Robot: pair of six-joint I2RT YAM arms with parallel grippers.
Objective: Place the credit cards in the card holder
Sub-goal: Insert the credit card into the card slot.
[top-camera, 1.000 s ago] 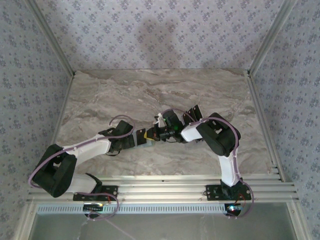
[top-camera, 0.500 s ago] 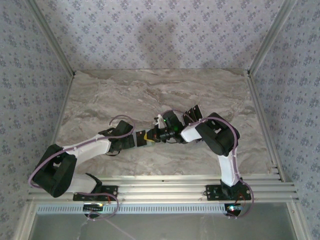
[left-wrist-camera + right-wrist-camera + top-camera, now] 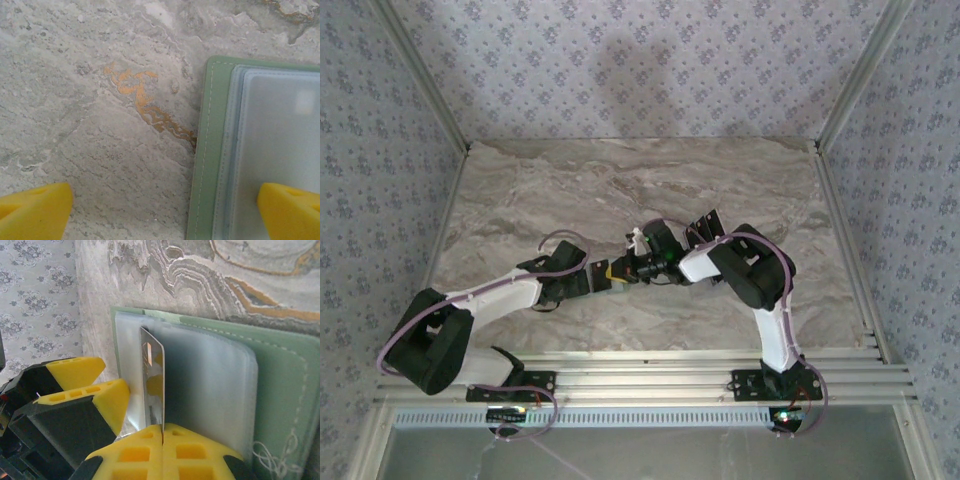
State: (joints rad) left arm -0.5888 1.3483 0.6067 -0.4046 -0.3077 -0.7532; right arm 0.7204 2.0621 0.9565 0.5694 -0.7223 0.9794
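Right wrist: mid-insertion, right claw [image 3: 162, 432] pinches 1 thin grey credit card [image 3: 152, 385] upright on the flat sage-green card holder [image 3: 280, 370]; left claw [image 3: 165, 210] gapes. Next, probably slide it in.

Robot test booth, patterned wall panels [image 3: 640, 60], aluminium rails [image 3: 650, 375], marble-look tabletop [image 3: 620, 180]

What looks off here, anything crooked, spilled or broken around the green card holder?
Nothing looks broken. The orange streak on the table beside the card holder looks like marble veining, not a spill. One credit card stands on edge at the clear sleeves, pinched in the right gripper.
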